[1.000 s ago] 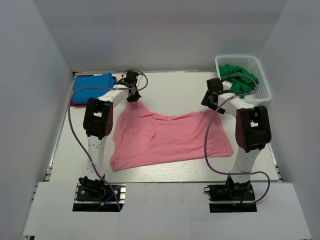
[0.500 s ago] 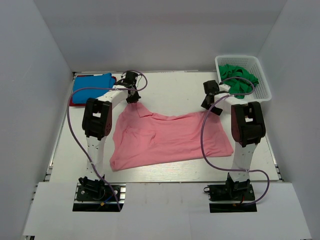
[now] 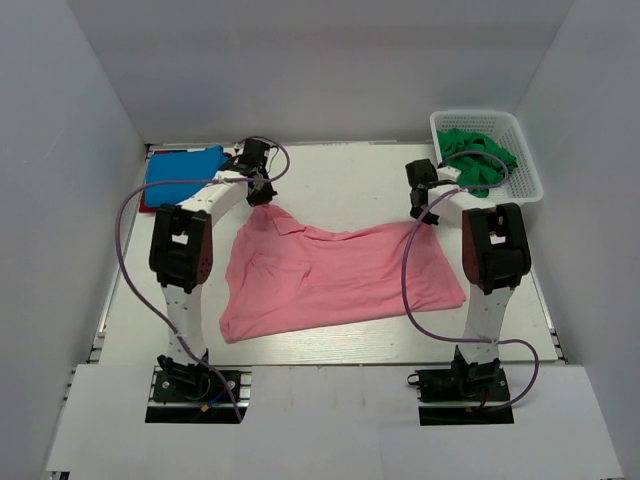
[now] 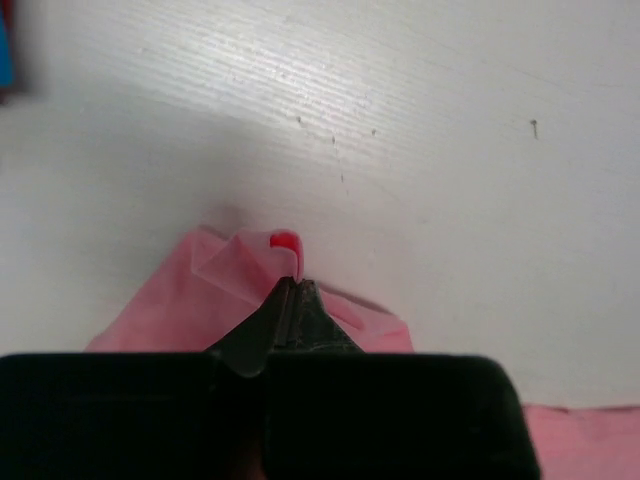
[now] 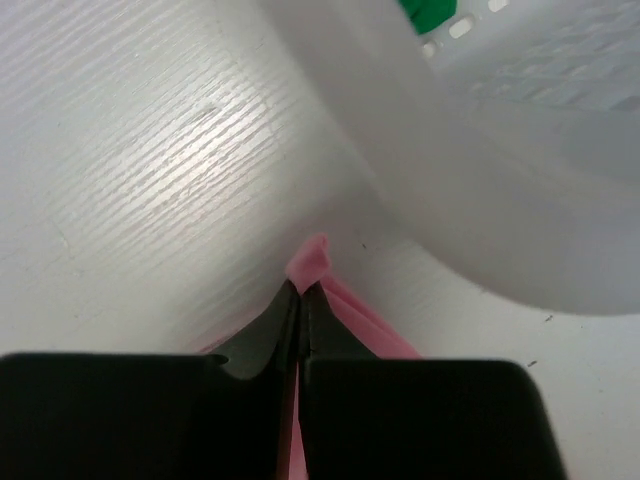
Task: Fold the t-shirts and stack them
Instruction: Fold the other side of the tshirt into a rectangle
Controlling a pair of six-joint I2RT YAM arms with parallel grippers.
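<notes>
From high behind the near edge we look down on the whole table. Our wrist cameras sit very close (edges blurred), each seemingly sharing one far corner of the pink t-shirt.

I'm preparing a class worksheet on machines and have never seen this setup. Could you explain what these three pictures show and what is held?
Two robot arms are bolted at the near edge of a white table. The wide picture looks down from above and behind them; the two close-ups come from wrist cameras. A pink t-shirt lies spread on the table. The left hand and right hand each pinch a far corner of it. A blue t-shirt lies at the far left; green t-shirts sit in a white basket at the far right.
</notes>
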